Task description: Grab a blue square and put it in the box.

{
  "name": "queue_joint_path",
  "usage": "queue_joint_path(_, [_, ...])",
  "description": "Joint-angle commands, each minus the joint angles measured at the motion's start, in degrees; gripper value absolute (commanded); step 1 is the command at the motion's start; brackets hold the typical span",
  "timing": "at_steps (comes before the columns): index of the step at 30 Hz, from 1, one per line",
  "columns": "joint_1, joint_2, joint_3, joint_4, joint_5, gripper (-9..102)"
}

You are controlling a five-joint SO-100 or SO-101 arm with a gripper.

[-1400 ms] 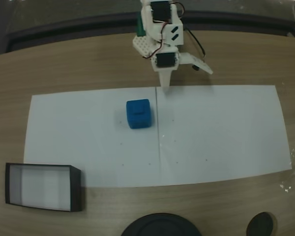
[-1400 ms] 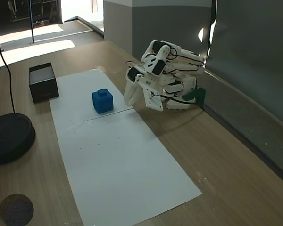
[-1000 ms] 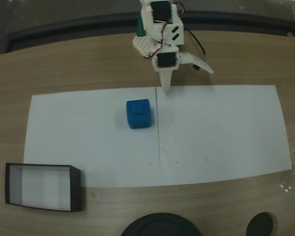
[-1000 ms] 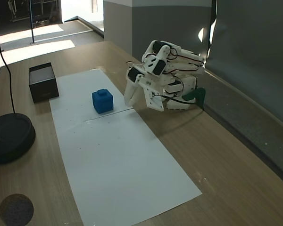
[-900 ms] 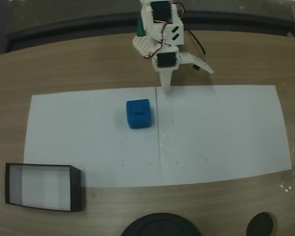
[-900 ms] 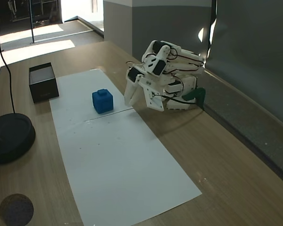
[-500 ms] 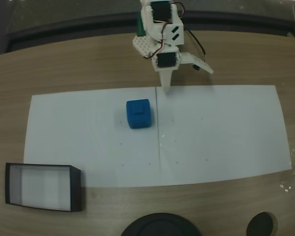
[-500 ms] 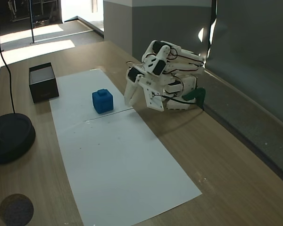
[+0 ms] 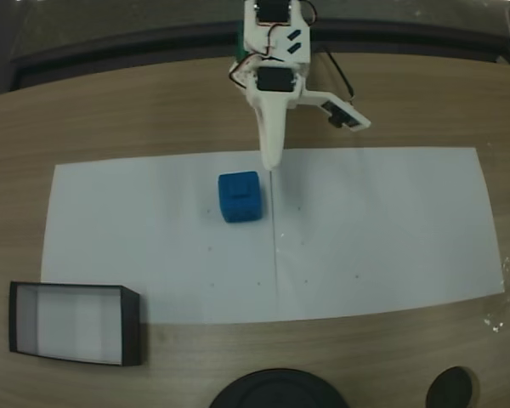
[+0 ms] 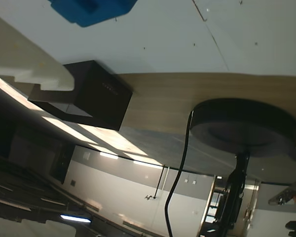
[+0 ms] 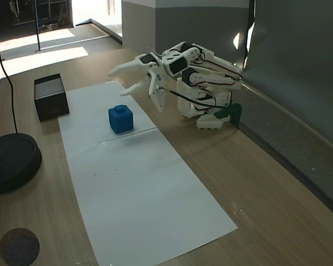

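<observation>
Wooden bench (image 9: 136, 119) carrying the whole scene, with a white paper sheet (image 9: 374, 229) lying flat across its middle. The arm (image 11: 202, 83) is standing at the far edge of the bench in a fixed view and is reaching out over the far border of the sheet. A round black base (image 11: 11, 160) with a cable rising from it is sitting off the sheet toward the camera side. The box (image 9: 72, 323), an open black-walled tray with a pale floor, is resting over one corner of the sheet, well apart from the arm.

The gripper (image 11: 122, 77) is hanging in the air with its jaws spread apart and nothing between them. The blue square (image 9: 239, 196) is sitting on the sheet, untouched, just beside the crease line. In a fixed view the gripper tip (image 9: 272, 161) is lying just above and to the right of the cube, so the cube is lying forward of and below the jaws, slightly to the left. The coming move is judged to be a short forward descent with a small leftward correction. The cube (image 10: 91, 10) is appearing at the top edge of the wrist view.
</observation>
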Motion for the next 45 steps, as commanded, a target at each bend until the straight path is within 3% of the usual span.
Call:
queue_joint_path(1, [0.44,-0.79,-8.61,-0.62,1.76,29])
queue_joint_path(5, [0.18,-8.61,-14.15,6.94,-0.97,31])
queue_joint_path(11, [1.67,-32.96,-22.94,15.91,-3.6,39])
queue_joint_path(21, [5.8,-70.84,-42.54,28.65,-5.71,40])
queue_joint_path(36, [9.23,-93.69,-47.29,21.71,-7.29,41])
queue_joint_path(38, [9.23,-94.39,-47.2,21.09,-9.05,36])
queue_joint_path(42, [9.23,-95.36,-47.2,18.72,-9.67,15])
queue_joint_path(45, [8.61,-94.92,-47.37,18.54,-9.76,12])
